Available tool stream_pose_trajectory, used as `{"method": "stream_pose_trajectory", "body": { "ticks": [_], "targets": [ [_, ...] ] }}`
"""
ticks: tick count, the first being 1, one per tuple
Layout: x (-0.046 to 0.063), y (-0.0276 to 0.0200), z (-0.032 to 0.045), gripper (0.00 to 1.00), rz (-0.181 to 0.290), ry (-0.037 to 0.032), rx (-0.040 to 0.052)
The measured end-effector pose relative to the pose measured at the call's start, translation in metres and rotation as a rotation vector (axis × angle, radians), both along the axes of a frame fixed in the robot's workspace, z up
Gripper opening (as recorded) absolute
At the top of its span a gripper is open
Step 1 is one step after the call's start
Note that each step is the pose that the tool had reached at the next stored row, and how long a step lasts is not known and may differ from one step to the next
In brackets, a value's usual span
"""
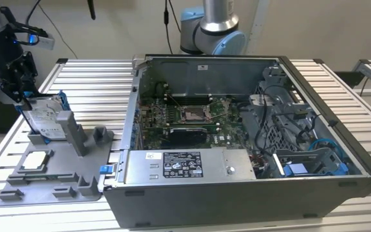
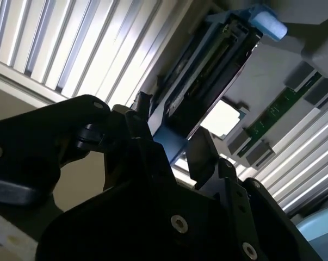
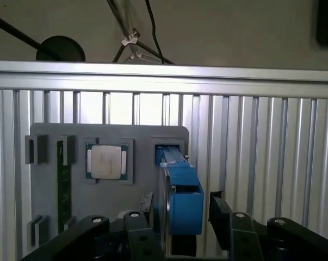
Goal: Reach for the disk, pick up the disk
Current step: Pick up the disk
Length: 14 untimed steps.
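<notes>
Exterior view: the gripper (image 1: 19,99) hangs at the exterior view's left, over the far end of the disk (image 1: 44,116). The disk stands on edge, tilted, in a slot of a grey holder tray (image 1: 63,179) that lies on the slatted metal surface (image 1: 89,82). A square processor chip (image 1: 35,160) sits in a recess of the same tray, nearer the camera than the disk. An open computer case (image 1: 192,72) stands just beside the tray, toward the exterior view's right, with its motherboard exposed.

Second wrist view: the gripper (image 2: 172,142) has its two black jaws on either side of the blue-framed end of the disk (image 2: 207,70), which runs away from the camera along the tray.

First wrist view: the disk (image 3: 177,174) shows edge-on, its blue frame between the jaws of the gripper (image 3: 181,204). The jaws are spread and flank the frame, with a thin dark gap visible on one side; contact on the other side cannot be told. The chip (image 3: 105,162) lies in its recess beside the disk's slot, and a green circuit strip (image 3: 63,185) stands in a slot beyond it on the tray (image 3: 136,136).
</notes>
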State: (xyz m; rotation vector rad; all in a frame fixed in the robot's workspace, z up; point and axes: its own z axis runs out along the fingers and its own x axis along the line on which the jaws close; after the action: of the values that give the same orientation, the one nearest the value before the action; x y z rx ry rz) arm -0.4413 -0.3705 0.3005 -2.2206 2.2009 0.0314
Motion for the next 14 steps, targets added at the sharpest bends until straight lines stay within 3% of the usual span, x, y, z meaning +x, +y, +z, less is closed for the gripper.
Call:
{"method": "stream_pose_trajectory", "body": {
  "ticks": [8,14],
  "targets": [
    [-0.002,-0.0029,-0.0121,1.00,0.000,-0.0009,-0.0062],
    [-0.007,-0.0026,-0.0231,1.00,0.000,-0.0136,-0.0062]
  ]
}}
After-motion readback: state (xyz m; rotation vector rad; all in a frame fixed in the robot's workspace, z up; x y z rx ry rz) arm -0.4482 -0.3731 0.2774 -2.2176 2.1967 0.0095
